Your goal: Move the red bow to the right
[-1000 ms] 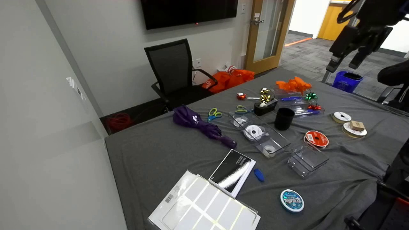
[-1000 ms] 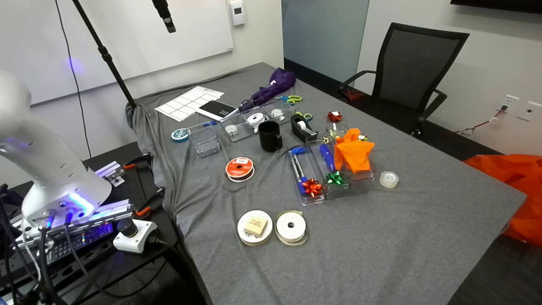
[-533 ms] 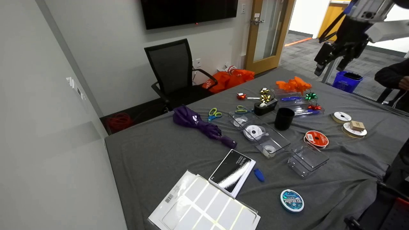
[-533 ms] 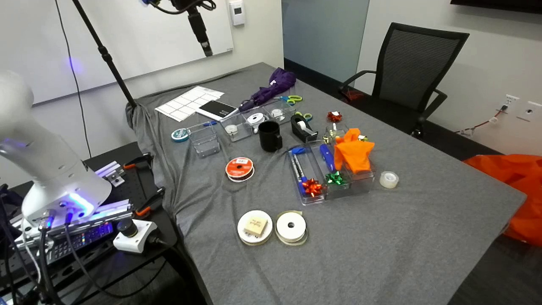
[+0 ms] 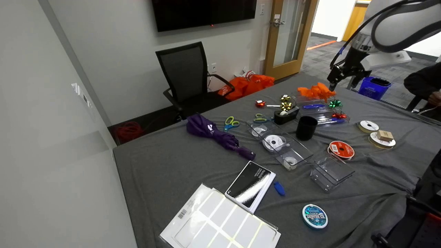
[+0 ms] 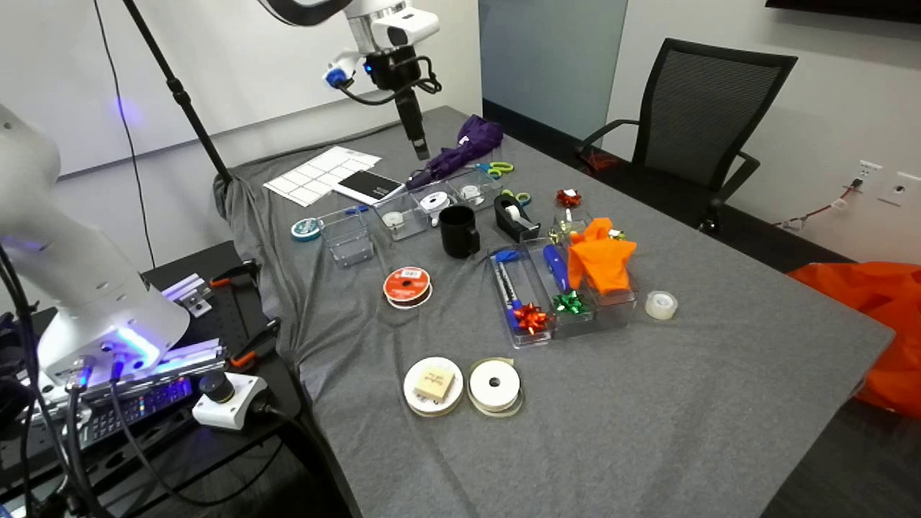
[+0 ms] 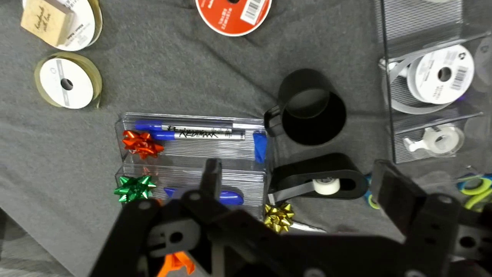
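In the wrist view we find the hand (image 7: 298, 169), jaws apart, hiding most of the orange cloth (image 7: 175, 263); the red-labelled ribbon spool (image 7: 226, 19) is cut by the top edge. We record a glossy, spiky red bow (image 7: 142, 144) in a clear tray (image 7: 215, 152), beside blue-capped markers (image 7: 207, 134). Farther off on the bench (image 6: 683, 396), a second red bow (image 6: 568, 198) shows in both exterior views; which the task means, we cannot tell.

Both exterior views looked down across the bench (image 6: 647, 417) from different ends. In an exterior view, white sheets (image 5: 220, 220) lay near; in an exterior view, pale ribbon rolls (image 6: 506, 389) did. The wrist view looked almost straight down, close up, past the end effector (image 7: 298, 169). All three saw the black mug (image 7: 309, 105).
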Tool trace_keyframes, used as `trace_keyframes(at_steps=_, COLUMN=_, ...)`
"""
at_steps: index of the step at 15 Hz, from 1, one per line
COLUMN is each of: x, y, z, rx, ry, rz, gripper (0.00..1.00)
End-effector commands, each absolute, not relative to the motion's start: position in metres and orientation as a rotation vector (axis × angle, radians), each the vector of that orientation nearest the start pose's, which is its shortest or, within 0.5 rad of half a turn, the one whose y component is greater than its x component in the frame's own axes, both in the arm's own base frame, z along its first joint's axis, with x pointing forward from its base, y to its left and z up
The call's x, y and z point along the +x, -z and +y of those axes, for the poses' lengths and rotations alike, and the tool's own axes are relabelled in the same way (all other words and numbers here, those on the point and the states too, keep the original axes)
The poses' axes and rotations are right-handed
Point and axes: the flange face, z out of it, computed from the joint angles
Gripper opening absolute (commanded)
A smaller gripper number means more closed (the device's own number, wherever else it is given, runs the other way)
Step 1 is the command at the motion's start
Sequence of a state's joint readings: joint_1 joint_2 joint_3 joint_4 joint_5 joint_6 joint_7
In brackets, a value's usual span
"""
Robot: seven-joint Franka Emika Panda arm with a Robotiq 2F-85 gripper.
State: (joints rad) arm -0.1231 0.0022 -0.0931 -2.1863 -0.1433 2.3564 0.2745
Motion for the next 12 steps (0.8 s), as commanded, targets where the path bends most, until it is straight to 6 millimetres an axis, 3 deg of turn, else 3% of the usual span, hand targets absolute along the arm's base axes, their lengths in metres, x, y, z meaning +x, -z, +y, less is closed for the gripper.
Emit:
trace_keyframes(at_steps=1, x=0.560, y=-0.378, z=-0.150, rx=-3.179, ry=0.225, rz=0.720, gripper=1.00)
trace_keyframes(at_steps=2, x=0.563, y=-0.373, z=-0.157, rx=-3.187, ry=0.209, rz=0.736, gripper=1.00)
trace_keyframes(at_steps=3, x=0.550, y=-0.381, z=-0.145, rx=-3.176, ry=0.226, rz=0.701, gripper=1.00)
trace_keyframes(at_steps=12, x=0.567, y=-0.363, z=-0.164, rx=-3.172, ry=0.221, rz=0.720, gripper=1.00)
